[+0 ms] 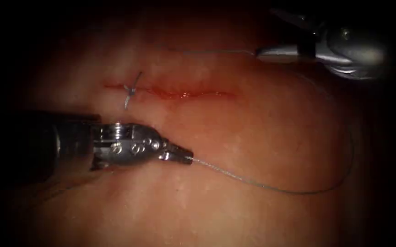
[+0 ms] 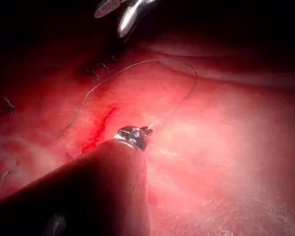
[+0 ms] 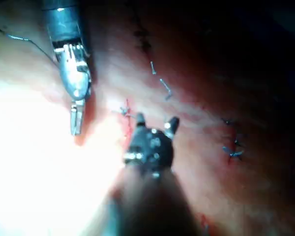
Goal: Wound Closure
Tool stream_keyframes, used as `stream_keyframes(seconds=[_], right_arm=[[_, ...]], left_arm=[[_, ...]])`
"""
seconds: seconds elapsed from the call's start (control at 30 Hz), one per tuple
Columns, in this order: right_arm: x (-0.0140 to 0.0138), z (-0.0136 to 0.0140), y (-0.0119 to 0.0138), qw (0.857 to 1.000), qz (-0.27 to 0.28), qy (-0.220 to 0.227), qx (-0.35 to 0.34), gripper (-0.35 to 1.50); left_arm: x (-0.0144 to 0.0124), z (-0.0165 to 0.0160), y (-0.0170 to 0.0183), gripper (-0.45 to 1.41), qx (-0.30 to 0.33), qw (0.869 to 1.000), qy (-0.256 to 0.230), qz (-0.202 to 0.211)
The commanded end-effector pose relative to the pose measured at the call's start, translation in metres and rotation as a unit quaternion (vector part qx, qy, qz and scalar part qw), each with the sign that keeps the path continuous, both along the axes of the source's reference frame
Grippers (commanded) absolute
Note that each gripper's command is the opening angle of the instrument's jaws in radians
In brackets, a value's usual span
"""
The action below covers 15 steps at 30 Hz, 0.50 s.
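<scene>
The cut (image 1: 170, 91) runs across the tissue (image 1: 262, 137), with red fluid (image 1: 184, 94) in it and one knotted stitch (image 1: 131, 89) with short cut ends near its left end. My left tool (image 1: 184, 155) lies in front of the cut, jaws shut on the thread (image 1: 271, 187). From there the thread sweeps right in a wide loop and back across behind the cut (image 1: 207, 51) toward my right tool (image 1: 267, 32). That tool hovers behind the cut's right end, jaws open and holding nothing (image 3: 156, 120). The left wrist view has the thread (image 2: 187, 93) leaving the left jaws (image 2: 147, 130).
Older stitches with cut thread ends (image 3: 232, 147) mark the tissue away from this cut, and more of them (image 2: 101, 66) sit close to the thread loop. The left tool (image 3: 76, 118) lies well away from the right tool's jaws.
</scene>
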State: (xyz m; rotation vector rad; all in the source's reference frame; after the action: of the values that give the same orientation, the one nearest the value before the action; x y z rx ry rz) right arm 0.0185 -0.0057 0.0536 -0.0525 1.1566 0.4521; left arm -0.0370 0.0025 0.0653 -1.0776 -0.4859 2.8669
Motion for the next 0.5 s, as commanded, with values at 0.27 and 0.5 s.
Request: stream_keyframes(seconds=[0.27,0.5], right_arm=[[-0.0018,0.0006,0.0017,0.999,0.035,-0.028,-0.006,1.40],[-0.0021,0.0008,0.0020,0.999,0.042,-0.027,-0.009,1.40]], left_arm=[[-0.0050,0.0030,0.0041,-0.45,-0.016,0.999,-0.037,-0.024],[-0.0061,0.0052,0.0091,-0.45,-0.026,0.997,-0.058,-0.039]])
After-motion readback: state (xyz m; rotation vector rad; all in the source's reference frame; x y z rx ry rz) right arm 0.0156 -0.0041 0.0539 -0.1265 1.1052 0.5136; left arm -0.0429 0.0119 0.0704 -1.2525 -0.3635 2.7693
